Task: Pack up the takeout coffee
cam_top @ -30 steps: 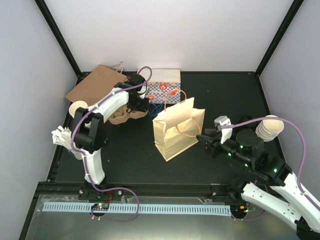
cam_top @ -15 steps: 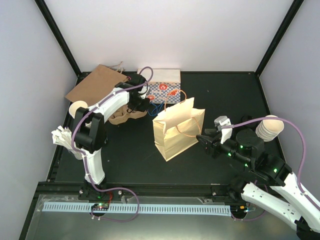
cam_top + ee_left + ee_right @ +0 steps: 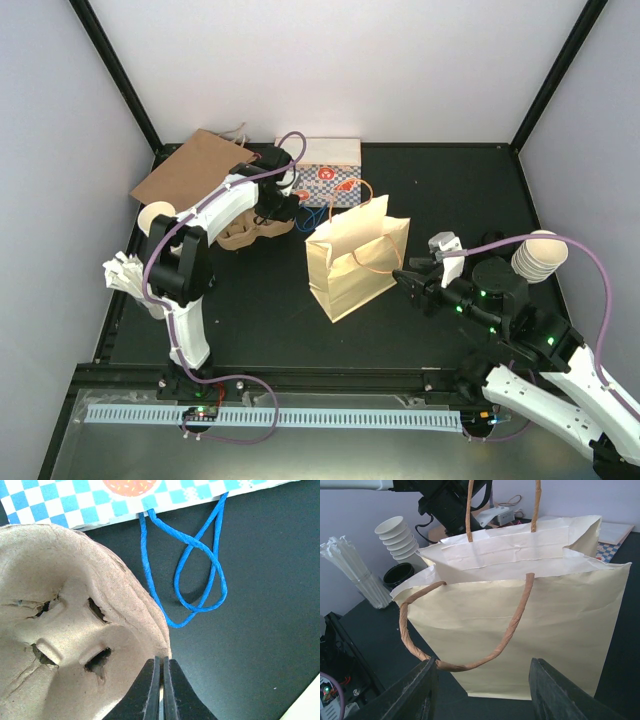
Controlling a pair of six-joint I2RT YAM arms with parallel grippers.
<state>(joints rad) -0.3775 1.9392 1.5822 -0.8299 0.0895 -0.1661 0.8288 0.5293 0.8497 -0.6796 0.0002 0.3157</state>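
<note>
Nearest, the right jaws stand open with nothing between them, just short of the lower front of an upright cream paper bag [image 3: 520, 630] with brown twisted handles. Past the bag's left edge, toward the left side of the black surface [image 3: 460, 190], there is a stack of round black cup lids. It sits near a bundle of wrapped straws [image 3: 357, 575] and a stack of lidless cups [image 3: 396, 539], well apart from both pairs of jaws. Farther back, the left jaws are closed, their tips at the rim of a brown cardboard cup carrier [image 3: 65, 620]; whether they pinch it I cannot tell. Beyond lie the blue handles [image 3: 192, 575] of a blue-checked bag [image 3: 60, 502] and, leftward, a flat brown bag [image 3: 190, 168].
</note>
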